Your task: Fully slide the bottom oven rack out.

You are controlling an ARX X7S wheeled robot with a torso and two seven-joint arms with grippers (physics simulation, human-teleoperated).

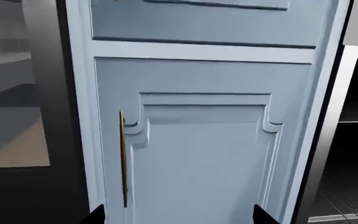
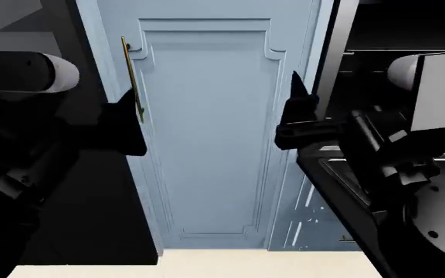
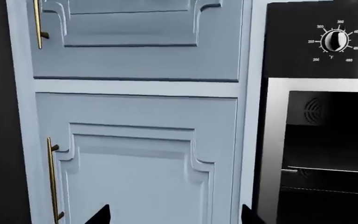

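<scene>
The oven stands open to the right of a pale blue cabinet door (image 2: 207, 127). The bottom oven rack (image 1: 347, 203) shows in the left wrist view as a thin wire grid with a silvery front rim, low in the dark cavity. In the right wrist view it is a faint line (image 3: 331, 190) below an upper rack (image 3: 328, 171). In the head view my right arm hides most of it. My left gripper (image 1: 179, 218) is open and empty, facing the cabinet door. My right gripper (image 3: 174, 217) is open and empty, also facing that door, left of the oven.
The cabinet door has a vertical brass handle (image 2: 132, 78) at its left edge. The dark oven door (image 2: 338, 174) hangs open below my right arm. A temperature knob (image 3: 336, 41) sits above the cavity. A dark panel (image 2: 91, 191) stands left of the cabinet.
</scene>
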